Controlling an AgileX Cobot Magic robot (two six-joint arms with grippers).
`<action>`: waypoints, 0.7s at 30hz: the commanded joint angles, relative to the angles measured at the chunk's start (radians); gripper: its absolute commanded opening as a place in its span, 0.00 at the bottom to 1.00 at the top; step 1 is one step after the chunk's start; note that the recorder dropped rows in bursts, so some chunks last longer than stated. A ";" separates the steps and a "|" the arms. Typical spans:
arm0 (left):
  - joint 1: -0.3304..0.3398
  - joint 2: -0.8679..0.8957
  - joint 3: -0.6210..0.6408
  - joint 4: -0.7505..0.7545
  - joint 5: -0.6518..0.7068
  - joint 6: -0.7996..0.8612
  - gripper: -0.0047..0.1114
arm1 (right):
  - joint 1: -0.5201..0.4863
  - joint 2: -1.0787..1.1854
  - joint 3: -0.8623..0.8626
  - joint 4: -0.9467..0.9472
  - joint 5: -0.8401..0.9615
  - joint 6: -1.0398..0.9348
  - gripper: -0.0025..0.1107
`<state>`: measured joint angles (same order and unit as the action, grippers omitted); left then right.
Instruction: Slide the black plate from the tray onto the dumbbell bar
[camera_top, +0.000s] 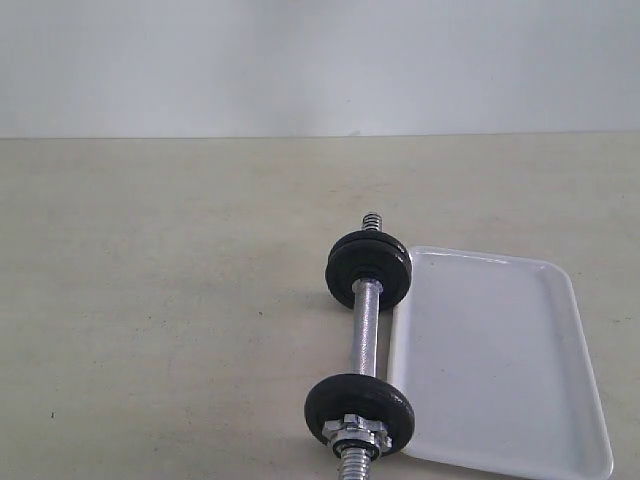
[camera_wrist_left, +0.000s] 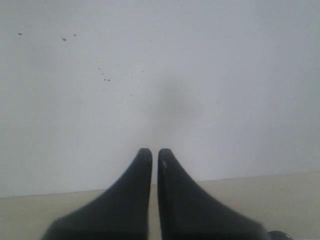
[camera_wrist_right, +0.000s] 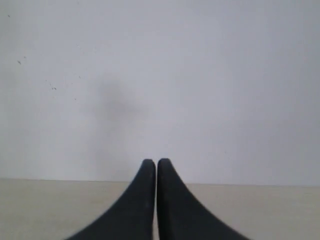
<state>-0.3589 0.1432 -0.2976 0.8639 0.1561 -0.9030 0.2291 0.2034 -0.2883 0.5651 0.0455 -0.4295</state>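
The chrome dumbbell bar lies on the beige table, running from far to near. Black plates sit on its far end, a bare threaded tip poking out behind them. Another black plate sits on the near end, held by a silver star nut. The white tray lies just right of the bar and holds nothing. Neither gripper appears in the exterior view. My left gripper is shut with nothing between its fingers, facing the wall. My right gripper is shut too, likewise on nothing.
A pale wall rises behind the table's far edge. Bare beige tabletop spreads to the left of the dumbbell.
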 joint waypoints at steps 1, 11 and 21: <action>-0.001 -0.006 0.008 0.021 0.007 -0.009 0.08 | 0.000 0.017 0.108 0.002 -0.112 -0.002 0.02; -0.001 -0.006 0.123 0.141 0.034 -0.111 0.08 | 0.000 0.061 0.221 0.002 -0.268 -0.085 0.02; -0.001 -0.006 0.283 0.778 0.035 -0.775 0.08 | 0.000 0.065 0.277 -0.016 -0.291 -0.085 0.02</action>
<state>-0.3589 0.1412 -0.0455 1.4522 0.1967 -1.4887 0.2291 0.2640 -0.0465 0.5559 -0.2280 -0.5105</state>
